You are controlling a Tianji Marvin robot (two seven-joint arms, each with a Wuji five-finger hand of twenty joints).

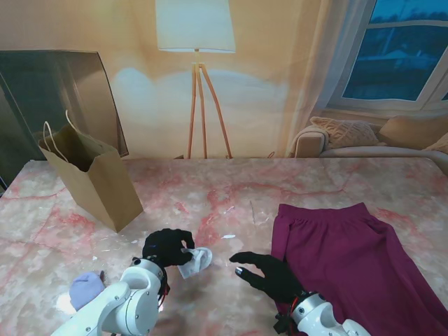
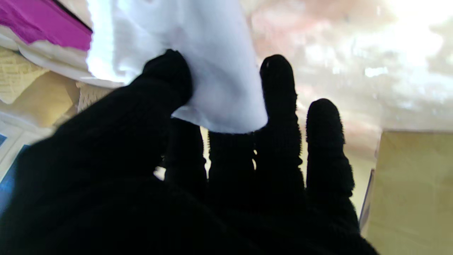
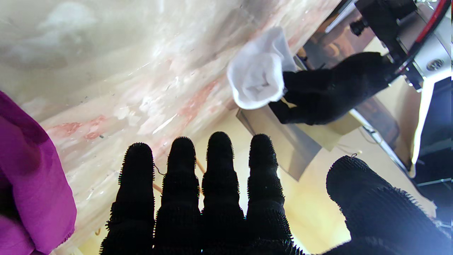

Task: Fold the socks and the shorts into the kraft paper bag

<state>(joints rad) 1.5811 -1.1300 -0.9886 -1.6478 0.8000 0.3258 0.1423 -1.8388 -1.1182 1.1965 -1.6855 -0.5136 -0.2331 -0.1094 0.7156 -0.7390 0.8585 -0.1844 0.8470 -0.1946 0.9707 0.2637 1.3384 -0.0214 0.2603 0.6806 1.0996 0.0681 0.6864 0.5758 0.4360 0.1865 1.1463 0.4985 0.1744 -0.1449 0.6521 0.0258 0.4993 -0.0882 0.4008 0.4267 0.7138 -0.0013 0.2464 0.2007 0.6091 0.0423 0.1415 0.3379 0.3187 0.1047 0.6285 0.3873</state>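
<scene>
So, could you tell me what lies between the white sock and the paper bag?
My left hand and bare marble table lie between the white sock and the paper bag, seen from the stand view.

A tripod floor lamp (image 1: 196,77) with a pale shade stands against the beige wall (image 1: 280,70); upper right, a dusk-blue window (image 1: 402,49) above a cushioned sofa (image 1: 350,140); pink-veined marble bench (image 1: 210,189)

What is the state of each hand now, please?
Left hand: shut on the white sock, fingers pinching it.
Right hand: open, holding nothing, fingers apart.
</scene>
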